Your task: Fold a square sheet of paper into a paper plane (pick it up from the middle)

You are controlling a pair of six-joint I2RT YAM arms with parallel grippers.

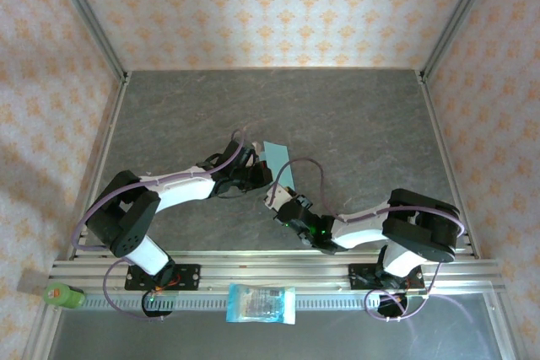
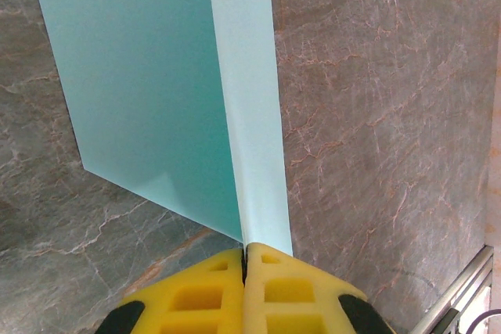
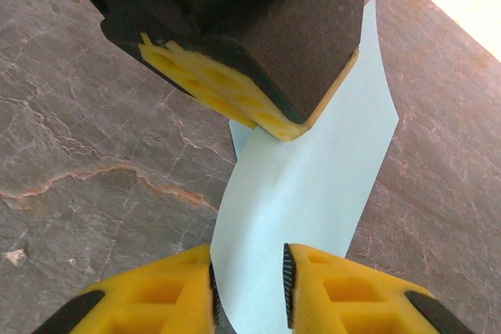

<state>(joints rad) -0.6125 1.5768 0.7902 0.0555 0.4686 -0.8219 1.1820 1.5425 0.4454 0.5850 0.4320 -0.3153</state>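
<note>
The square sheet of paper (image 1: 279,158) is light teal-blue and partly folded, near the middle of the grey table (image 1: 354,124). My left gripper (image 2: 245,254) is shut on the near tip of the sheet (image 2: 156,91), where a lighter folded flap (image 2: 249,115) stands up from the crease. In the top view the left gripper (image 1: 256,168) is just left of the paper. My right gripper (image 3: 247,260) is open, and the curved sheet (image 3: 313,177) runs between its fingers. The left gripper's yellow pads (image 3: 227,91) press the paper just beyond it. The right gripper (image 1: 283,197) sits below the sheet.
A blue-and-white printed packet (image 1: 261,303) lies on the front rail between the arm bases. A green roll (image 1: 61,295) sits at the front left corner. Aluminium rails (image 1: 110,137) and patterned walls bound the table on three sides.
</note>
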